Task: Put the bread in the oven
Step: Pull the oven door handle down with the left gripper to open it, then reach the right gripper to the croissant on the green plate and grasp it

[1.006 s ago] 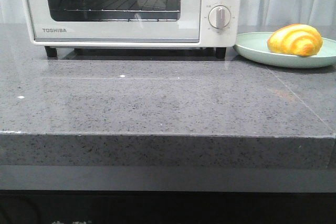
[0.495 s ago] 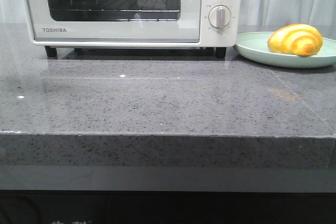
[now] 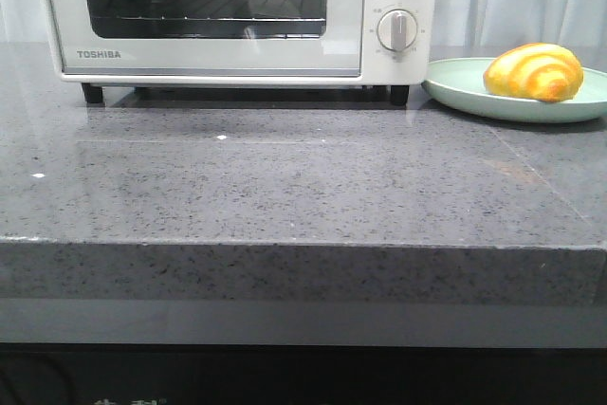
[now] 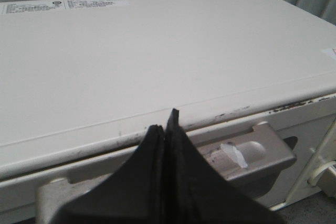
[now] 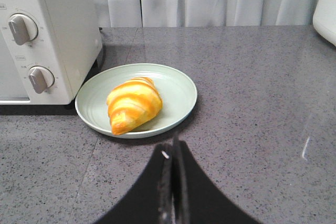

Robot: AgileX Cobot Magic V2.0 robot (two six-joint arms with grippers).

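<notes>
L fingers (image 4: 167, 145) pressed together, empty, over oven (image 3: 237, 16) door handle (image 4: 231, 156) to pull it down; R fingers (image 5: 172, 182) likewise, facing bread (image 5: 134, 103) on plate (image 5: 178, 85).

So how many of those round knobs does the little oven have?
2 show clearly, both on the oven panel's right side: an upper dial and a lower dial. The front view cuts off the oven's top, so another above them may be hidden.
</notes>
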